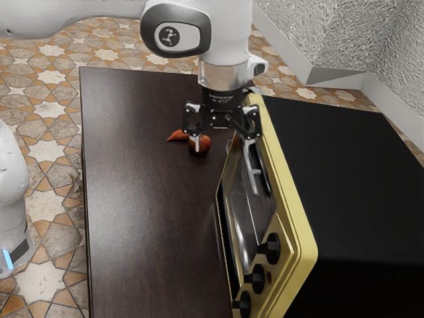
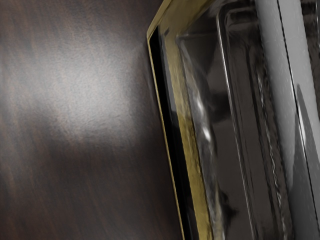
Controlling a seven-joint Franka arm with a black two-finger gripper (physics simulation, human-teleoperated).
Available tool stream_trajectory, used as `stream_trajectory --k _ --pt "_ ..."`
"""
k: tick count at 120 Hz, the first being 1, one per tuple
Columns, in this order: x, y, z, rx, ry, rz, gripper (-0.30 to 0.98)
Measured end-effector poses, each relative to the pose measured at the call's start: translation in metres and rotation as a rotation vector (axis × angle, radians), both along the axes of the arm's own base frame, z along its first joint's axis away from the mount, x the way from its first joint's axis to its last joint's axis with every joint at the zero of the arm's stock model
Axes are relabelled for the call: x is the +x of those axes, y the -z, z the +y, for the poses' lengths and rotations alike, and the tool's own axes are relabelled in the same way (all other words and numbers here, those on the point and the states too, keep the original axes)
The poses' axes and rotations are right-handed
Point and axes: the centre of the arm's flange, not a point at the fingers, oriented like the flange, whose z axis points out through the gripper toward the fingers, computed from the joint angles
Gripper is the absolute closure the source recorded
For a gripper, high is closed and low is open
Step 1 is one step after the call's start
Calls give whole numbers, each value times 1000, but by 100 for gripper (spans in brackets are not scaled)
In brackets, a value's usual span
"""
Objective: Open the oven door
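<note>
The black gripper [image 1: 223, 143] points down with its fingers spread wide, so it stands open. One finger is above the table side near the fruit; the other is close to the far end of the oven's front. The oven [image 1: 351, 179] has a yellow frame and a glass door [image 1: 244, 209]. A silver handle bar [image 1: 255, 182] runs along the door's upper part, partly hidden by the gripper. In the wrist view, the handle [image 2: 287, 100] crosses beside the glass door [image 2: 232, 130]. Whether the near finger touches the handle cannot be told.
Three black knobs, one of them the upper knob [image 1: 270, 248], line the oven front's near end. On the dark table [image 1: 146, 218], a round red-brown fruit [image 1: 200, 146] and an orange pointed piece [image 1: 177, 136] lie just beyond and under the gripper.
</note>
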Motion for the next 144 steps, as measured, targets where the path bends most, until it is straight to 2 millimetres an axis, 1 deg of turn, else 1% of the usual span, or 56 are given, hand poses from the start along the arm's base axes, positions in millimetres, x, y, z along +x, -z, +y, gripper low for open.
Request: stream_trajectory --k 8,26,48,59,72,83,97,109,115,120,128,134,136,140,142,144 --pt "-9 4 0 5 -8 -6 1" --pt "-31 5 2 12 -36 -41 0" --pt "-70 15 -3 15 -75 -81 0" --pt "-99 24 -3 15 -107 -111 0" --pt "-124 36 -4 0 -134 -137 1" --pt "-160 49 -3 -7 -166 -194 1" --pt "-196 60 0 -33 -216 -269 1" --pt "-234 64 -4 -32 -248 -369 2" --pt "-247 65 -9 -31 -246 -393 2" --pt "-254 65 -12 -29 -241 -401 1" --pt "-261 62 -18 -25 -228 -402 1" --pt "-256 50 -17 -29 -215 -371 1" --pt "-252 42 -16 -15 -214 -357 1" --pt "-237 16 -20 19 -202 -323 1" --pt "-229 2 -18 18 -198 -306 1" --pt "-221 -16 -12 5 -195 -290 1"
